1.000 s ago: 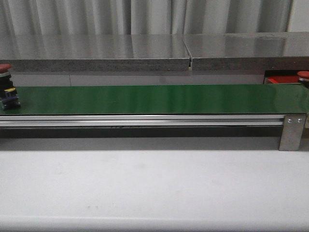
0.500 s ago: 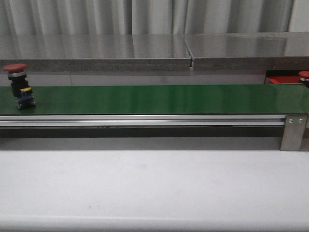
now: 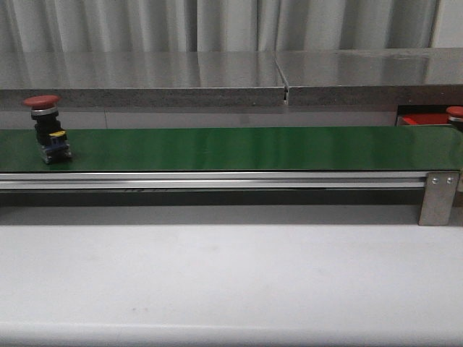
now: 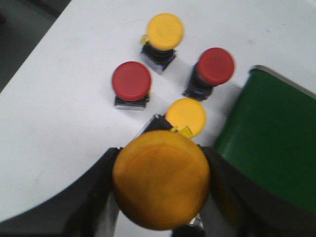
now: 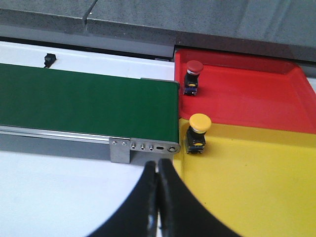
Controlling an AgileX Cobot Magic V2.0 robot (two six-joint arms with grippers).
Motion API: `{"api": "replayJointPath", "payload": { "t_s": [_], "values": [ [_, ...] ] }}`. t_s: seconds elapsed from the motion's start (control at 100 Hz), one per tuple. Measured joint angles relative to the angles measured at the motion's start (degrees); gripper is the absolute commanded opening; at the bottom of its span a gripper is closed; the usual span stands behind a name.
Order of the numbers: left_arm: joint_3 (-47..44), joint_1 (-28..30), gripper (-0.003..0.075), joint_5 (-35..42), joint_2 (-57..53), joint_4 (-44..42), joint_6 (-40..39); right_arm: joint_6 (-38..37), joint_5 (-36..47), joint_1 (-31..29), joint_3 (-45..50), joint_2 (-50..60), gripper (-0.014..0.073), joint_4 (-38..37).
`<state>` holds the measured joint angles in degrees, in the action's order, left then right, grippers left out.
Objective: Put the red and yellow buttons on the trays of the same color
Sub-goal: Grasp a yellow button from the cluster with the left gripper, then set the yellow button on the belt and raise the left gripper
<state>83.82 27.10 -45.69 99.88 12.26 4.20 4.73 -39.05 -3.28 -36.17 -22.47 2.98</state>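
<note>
A: Front view. 1 red button (image 3: 48, 129) stands upright on the green belt (image 3: 246, 148) near its left end, cap up, black base down, long axis vertical. At the far right edge, a sliver of red tray (image 3: 421, 120) and another red cap (image 3: 456, 113).

B: Left wrist?

A: The left gripper (image 4: 160, 217) is clamped on a yellow button (image 4: 161, 178), cap facing the camera, dark fingers (image 4: 94, 197) pressed on both sides. Below it on the white table (image 4: 59, 98) stand 4 more, all upright: 2 yellow (image 4: 166, 30) (image 4: 186, 117), 2 red (image 4: 131, 81) (image 4: 215, 65). The belt end lies just beside them.

B: Right wrist?

A: The right gripper (image 5: 158, 170) holds nothing, fingers closed together, tips touching, over the table by the belt's end. 1 red button (image 5: 192, 76) stands upright on the red tray (image 5: 256, 96) at the belt-side edge. 1 yellow button (image 5: 198, 132) stands upright on the yellow tray (image 5: 256, 173), also against the belt end.
</note>
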Motion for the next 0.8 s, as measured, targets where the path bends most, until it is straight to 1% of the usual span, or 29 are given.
{"api": "replayJointPath", "payload": {
  "t_s": [0.19, 0.33, 0.52, 0.73, 0.76, 0.8],
  "values": [
    [0.0, -5.9, 0.023, -0.3, 0.0, 0.4, 0.5, 0.0, 0.0, 0.0, 0.0, 0.0, -0.0117, 0.0],
    [0.0, -8.7, 0.023, -0.3, 1.1, 0.5, 0.8, 0.0, 0.0, 0.0, 0.0, 0.0, -0.0117, 0.0],
    [0.0, -10.0, 0.023, 0.0, 3.2, 0.5, 3.2, 0.0, 0.0, 0.0, 0.0, 0.0, -0.0117, 0.0],
    [0.0, -10.1, 0.0234, -0.8, 5.8, 0.8, 3.3, 0.0, 0.0, 0.0, 0.0, 0.0, -0.0117, 0.0],
    [0.0, -10.1, 0.0244, -0.9, 6.1, 1.0, 3.3, 0.0, 0.0, 0.0, 0.0, 0.0, -0.0117, 0.0],
    [0.0, -10.1, 0.0286, -1.2, 6.3, 1.0, 3.3, 0.0, 0.0, 0.0, 0.0, 0.0, -0.0117, 0.0]
  ]
}}
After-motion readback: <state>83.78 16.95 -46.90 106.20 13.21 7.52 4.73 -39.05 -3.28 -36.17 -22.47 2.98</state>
